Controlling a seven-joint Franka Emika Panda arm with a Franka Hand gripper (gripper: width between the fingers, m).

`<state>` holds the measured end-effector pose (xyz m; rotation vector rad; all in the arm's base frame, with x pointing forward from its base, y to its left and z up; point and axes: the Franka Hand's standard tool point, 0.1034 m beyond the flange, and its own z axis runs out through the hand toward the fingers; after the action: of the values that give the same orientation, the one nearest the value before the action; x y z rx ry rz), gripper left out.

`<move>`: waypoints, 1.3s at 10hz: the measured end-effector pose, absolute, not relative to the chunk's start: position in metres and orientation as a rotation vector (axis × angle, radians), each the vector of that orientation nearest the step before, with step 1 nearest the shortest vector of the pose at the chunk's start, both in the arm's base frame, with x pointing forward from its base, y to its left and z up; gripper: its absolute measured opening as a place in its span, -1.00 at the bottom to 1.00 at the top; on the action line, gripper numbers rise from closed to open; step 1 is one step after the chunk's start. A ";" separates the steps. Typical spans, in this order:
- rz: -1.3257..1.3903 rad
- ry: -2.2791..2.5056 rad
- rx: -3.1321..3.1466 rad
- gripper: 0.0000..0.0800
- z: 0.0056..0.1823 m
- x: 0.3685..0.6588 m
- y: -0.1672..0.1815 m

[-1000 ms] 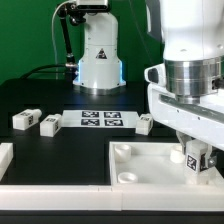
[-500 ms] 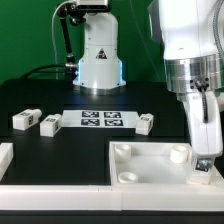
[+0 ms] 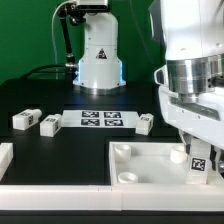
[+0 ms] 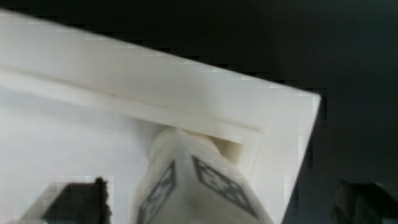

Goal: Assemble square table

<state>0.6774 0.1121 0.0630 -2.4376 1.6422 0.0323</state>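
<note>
The square table's white top (image 3: 150, 163) lies at the front, with round sockets at its corners. One white tag-marked leg (image 3: 197, 166) stands upright at the corner on the exterior view's right. My gripper (image 3: 196, 150) hangs straight over that leg with its fingers on either side of it. In the wrist view the leg (image 4: 192, 185) rises between the dark fingers (image 4: 75, 203), with a gap showing beside it, over the table top (image 4: 107, 110). The gripper (image 4: 214, 205) is open. Three more legs (image 3: 24, 118) (image 3: 48, 124) (image 3: 145, 123) lie loose on the black table.
The marker board (image 3: 100, 119) lies flat between the loose legs. A white border bar (image 3: 5, 158) sits at the exterior view's left edge. The arm's base (image 3: 98, 50) stands at the back, with cables beside it.
The wrist turned with the leg over the right corner and turned back. The jaws, shut on the leg before, have now spread apart from it.
</note>
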 end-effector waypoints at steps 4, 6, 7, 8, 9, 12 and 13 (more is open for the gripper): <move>-0.012 1.225 -2.684 0.62 0.064 0.677 0.110; -0.013 0.769 -2.916 0.62 0.072 0.679 0.106; -0.021 0.755 -2.924 0.62 0.074 0.680 0.108; -0.016 0.788 -2.913 0.56 0.072 0.680 0.107; -0.016 0.788 -2.913 0.56 0.072 0.680 0.107; 0.012 1.064 -2.828 -0.26 0.070 0.678 0.105; 0.018 1.156 -2.792 -0.26 0.070 0.678 0.105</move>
<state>0.6776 0.1052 0.0700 -2.7923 1.1558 0.0177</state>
